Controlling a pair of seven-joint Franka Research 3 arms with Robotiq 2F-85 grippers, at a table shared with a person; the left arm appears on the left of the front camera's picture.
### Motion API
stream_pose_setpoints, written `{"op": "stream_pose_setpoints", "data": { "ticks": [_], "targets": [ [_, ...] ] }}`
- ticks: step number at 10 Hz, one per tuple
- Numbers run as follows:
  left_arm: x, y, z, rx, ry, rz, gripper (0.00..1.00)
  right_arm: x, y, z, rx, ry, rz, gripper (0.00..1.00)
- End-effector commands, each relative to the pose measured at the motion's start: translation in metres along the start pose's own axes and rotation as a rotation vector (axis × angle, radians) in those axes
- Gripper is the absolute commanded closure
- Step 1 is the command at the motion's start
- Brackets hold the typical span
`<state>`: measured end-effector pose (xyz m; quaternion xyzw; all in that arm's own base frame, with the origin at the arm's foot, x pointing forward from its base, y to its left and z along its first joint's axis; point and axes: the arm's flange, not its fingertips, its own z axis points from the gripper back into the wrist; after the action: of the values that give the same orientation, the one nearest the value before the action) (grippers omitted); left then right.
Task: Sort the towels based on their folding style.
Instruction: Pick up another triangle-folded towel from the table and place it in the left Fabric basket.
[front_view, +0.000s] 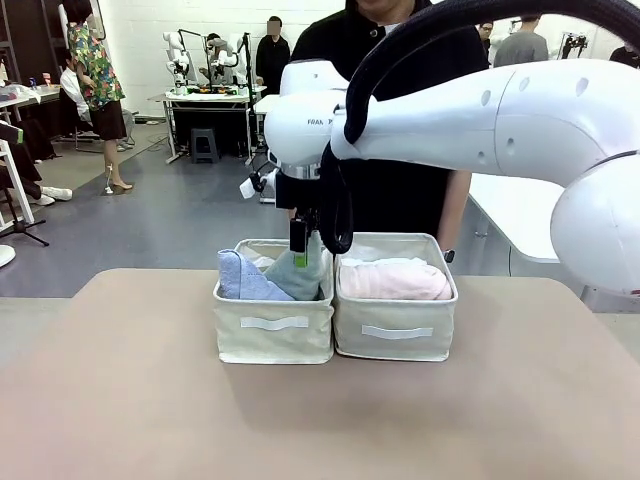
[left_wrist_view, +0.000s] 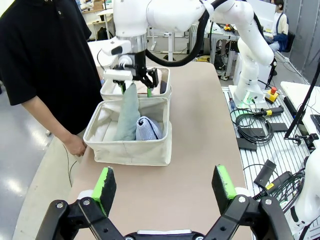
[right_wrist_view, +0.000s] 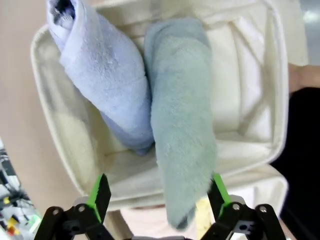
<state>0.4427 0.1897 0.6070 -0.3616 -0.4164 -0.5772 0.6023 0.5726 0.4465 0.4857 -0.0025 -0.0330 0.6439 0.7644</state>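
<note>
Two towels folded into cones stand in the left cream bin (front_view: 273, 335): a lavender-blue towel (front_view: 240, 278) and a mint-green towel (front_view: 303, 276). A pink rolled towel (front_view: 395, 281) lies in the right bin (front_view: 395, 340). My right gripper (front_view: 299, 246) hangs over the left bin. In the right wrist view this gripper (right_wrist_view: 159, 192) is open, and the upper end of the mint-green towel (right_wrist_view: 182, 130) sits between its fingers, beside the lavender-blue towel (right_wrist_view: 105, 75). My left gripper (left_wrist_view: 164, 182) is open and holds nothing, above bare table short of the bin (left_wrist_view: 132, 150).
A person in black stands at the far side of the table, one hand (left_wrist_view: 77, 146) resting by the bin's end. The brown tabletop (front_view: 300, 420) is bare in front of the bins. Cables and a robot base (left_wrist_view: 250, 95) sit off the table's edge.
</note>
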Motion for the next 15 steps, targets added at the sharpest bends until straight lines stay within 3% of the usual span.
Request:
{"op": "stream_pose_setpoints", "data": {
  "ticks": [1,5,7,9,12,15],
  "targets": [
    [0.000,-0.002,0.000,0.000,-0.012,-0.023,0.00,-0.011,0.015,0.035,-0.095,-0.029,-0.043,0.00],
    [0.000,-0.002,0.000,0.000,-0.012,-0.023,0.00,-0.019,0.025,0.046,-0.115,-0.024,-0.062,0.00],
    [0.000,-0.002,0.000,0.000,-0.012,-0.023,0.00,-0.036,0.039,0.057,-0.096,0.062,-0.160,0.00],
    [0.000,-0.002,0.000,0.000,-0.012,-0.023,0.00,-0.098,0.066,0.082,-0.115,0.083,-0.265,0.00],
    [0.000,-0.002,0.000,0.000,-0.012,-0.023,0.00,-0.243,0.116,0.124,-0.155,0.032,-0.540,0.00],
    [0.000,-0.002,0.000,0.000,-0.012,-0.023,0.00,-0.320,0.140,0.137,-0.144,-0.036,-0.649,0.00]
  ]
}}
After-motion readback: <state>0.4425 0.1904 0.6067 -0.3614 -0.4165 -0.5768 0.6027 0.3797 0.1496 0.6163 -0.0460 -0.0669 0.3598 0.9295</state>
